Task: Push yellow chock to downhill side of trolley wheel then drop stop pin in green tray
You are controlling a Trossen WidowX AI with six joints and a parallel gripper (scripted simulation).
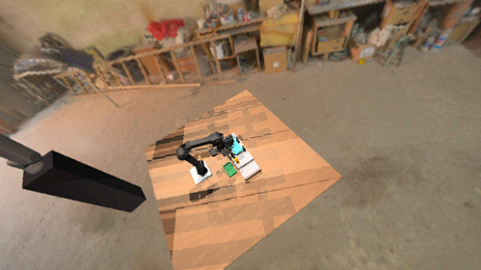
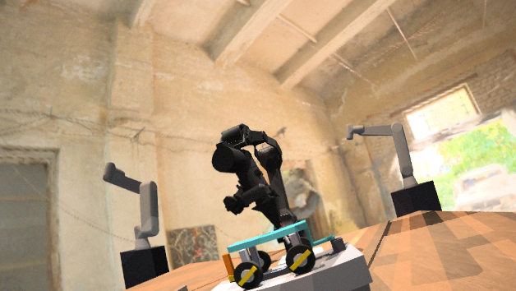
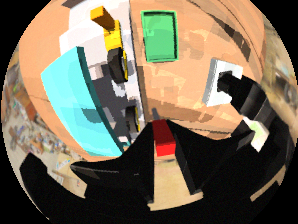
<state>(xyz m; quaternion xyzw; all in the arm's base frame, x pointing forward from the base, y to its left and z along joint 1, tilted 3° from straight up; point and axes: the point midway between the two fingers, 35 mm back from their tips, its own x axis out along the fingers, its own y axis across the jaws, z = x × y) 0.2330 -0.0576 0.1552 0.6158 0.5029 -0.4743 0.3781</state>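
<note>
My gripper (image 2: 280, 227) (image 3: 158, 124) is shut on the red-headed stop pin (image 3: 164, 139), whose grey shank points away from the fingers. It is beside the trolley, on the green tray's side. The teal trolley (image 1: 236, 145) (image 2: 267, 238) (image 3: 70, 97) stands on the pale ramp (image 1: 250, 171) (image 2: 337, 273). The yellow chock (image 1: 236, 160) (image 2: 231, 278) (image 3: 114, 39), with its orange handle, sits at the downhill wheel (image 2: 248, 275) (image 3: 117, 65), apparently against it; its rubber base is hidden. The green tray (image 1: 230, 170) (image 3: 160, 36) lies beside the ramp and looks empty.
A dark block (image 2: 338, 245) stands at the ramp's uphill end, by the trolley's teal tongue (image 2: 322, 241). The arm's white base plate (image 1: 201, 174) (image 3: 212, 82) is on the wooden table (image 1: 278, 152), across the tray from the ramp. Other grey arms stand on black pedestals.
</note>
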